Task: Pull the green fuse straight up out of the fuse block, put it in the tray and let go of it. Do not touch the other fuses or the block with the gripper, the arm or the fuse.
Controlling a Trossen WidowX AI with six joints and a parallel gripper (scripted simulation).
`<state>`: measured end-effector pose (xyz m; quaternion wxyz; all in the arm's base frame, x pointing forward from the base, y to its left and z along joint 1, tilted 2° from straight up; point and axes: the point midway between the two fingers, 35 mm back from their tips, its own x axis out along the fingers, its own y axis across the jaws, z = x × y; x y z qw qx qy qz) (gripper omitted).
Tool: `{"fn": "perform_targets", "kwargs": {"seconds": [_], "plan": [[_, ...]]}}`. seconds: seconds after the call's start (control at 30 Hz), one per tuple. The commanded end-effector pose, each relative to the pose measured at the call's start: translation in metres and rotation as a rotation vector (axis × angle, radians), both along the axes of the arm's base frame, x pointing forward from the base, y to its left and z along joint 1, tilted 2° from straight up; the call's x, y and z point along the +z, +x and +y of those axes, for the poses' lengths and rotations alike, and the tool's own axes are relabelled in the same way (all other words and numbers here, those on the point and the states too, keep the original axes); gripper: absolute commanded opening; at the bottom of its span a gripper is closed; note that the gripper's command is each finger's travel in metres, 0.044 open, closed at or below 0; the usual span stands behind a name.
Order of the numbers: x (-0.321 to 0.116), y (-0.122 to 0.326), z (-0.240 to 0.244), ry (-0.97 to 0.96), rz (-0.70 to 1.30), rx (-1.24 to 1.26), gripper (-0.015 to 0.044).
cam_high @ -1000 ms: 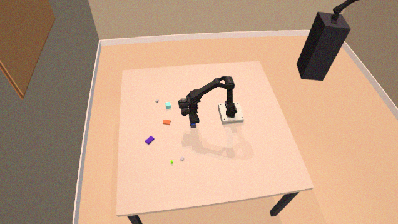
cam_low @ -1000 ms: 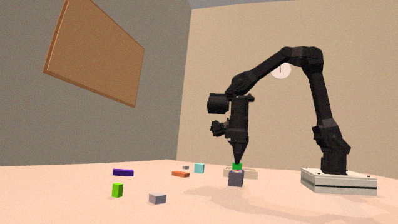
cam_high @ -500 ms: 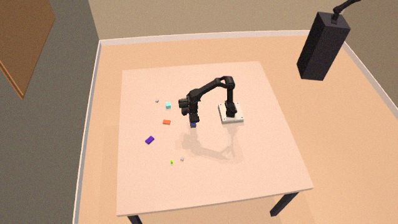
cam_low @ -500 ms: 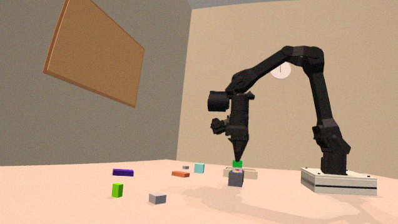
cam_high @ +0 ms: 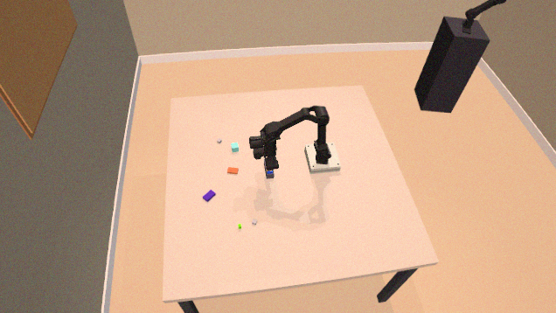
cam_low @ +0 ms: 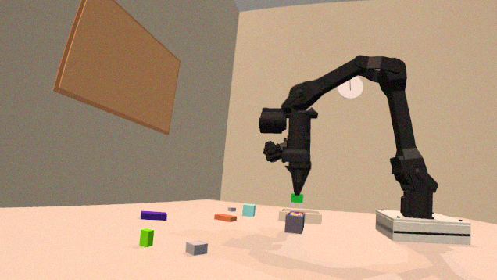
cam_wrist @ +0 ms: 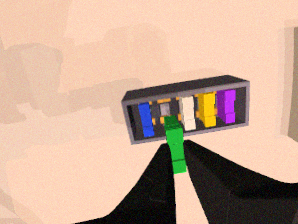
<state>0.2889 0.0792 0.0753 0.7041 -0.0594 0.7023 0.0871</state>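
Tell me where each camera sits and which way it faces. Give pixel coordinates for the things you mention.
Top: high above the table (cam_high: 210, 258), looking steeply down; the whole arm (cam_high: 288, 122) (cam_low: 340, 78) shows, from base to gripper (cam_high: 271, 168) (cam_low: 297, 194) (cam_wrist: 175, 145).
Exterior: low beside the table, looking nearly level across it; the arm shows from the side, gripper pointing down, green fuse (cam_low: 297, 198) (cam_wrist: 175, 145) beneath.
Wrist: on the arm near the gripper, looking past its fingers at the fuse block (cam_high: 270, 176) (cam_low: 294, 224) (cam_wrist: 186, 86); only the two dark fingers show, with the green fuse.
Shared: top and exterior both show the orange block (cam_high: 232, 170) (cam_low: 225, 217); exterior and wrist share the green fuse.

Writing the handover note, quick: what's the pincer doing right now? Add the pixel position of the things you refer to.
Pincer (cam_low: 297, 194) (cam_wrist: 176, 148): closed on the green fuse (cam_low: 297, 199) (cam_wrist: 175, 137), holding it above the fuse block (cam_low: 294, 224) (cam_wrist: 187, 86).
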Motion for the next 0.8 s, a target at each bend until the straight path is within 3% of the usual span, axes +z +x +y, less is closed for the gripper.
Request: {"fn": "perform_targets", "kwargs": {"seconds": [0.0,0.23,0.77], "plan": [[0.008,0.0,-0.001,-0.001,-0.01,0.002,0.0],[0.008,0.004,-0.008,-0.002,-0.01,0.002,0.0],[0.007,0.036,-0.091,-0.012,-0.014,0.002,0.0]]}}
